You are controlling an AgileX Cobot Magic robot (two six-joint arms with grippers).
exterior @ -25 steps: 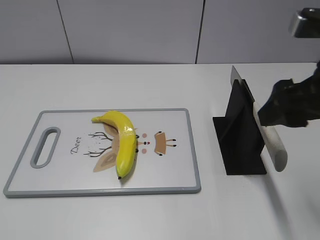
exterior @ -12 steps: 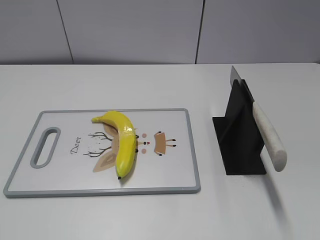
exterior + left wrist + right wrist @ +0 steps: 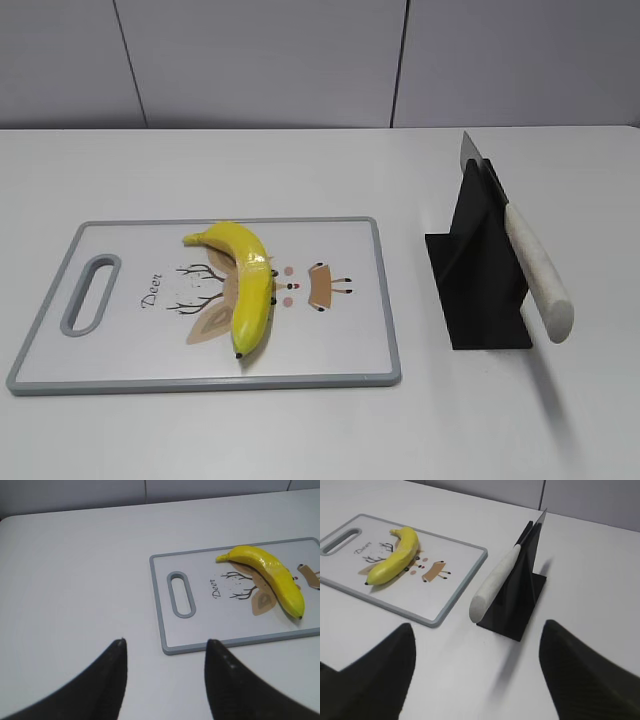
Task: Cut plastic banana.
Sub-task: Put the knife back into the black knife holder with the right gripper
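**Both claws apart and empty, banana whole on the board**

Claw positions do not show in the exterior view, where neither arm appears. That view shows a yellow curved plastic banana (image 3: 245, 285) lying uncut on a white rectangular cutting board with a grey rim and a deer drawing (image 3: 375, 300), its stem end toward the far side. The board rests on the white table (image 3: 300, 430). To the right, apart from the board, a black angled knife stand (image 3: 480, 265) holds a knife with a pale cream handle (image 3: 538, 270), blade up and away, handle slanting down toward the camera.

From the left wrist view, the left claw (image 3: 165, 650) hangs above bare table just short of the board's handle-slot end, its two dark fingers spread with nothing between them. The banana lies further right on the board.

From the right wrist view, the right claw (image 3: 477, 645) has its fingers wide apart and empty, near the stand's base; the knife handle points toward it.
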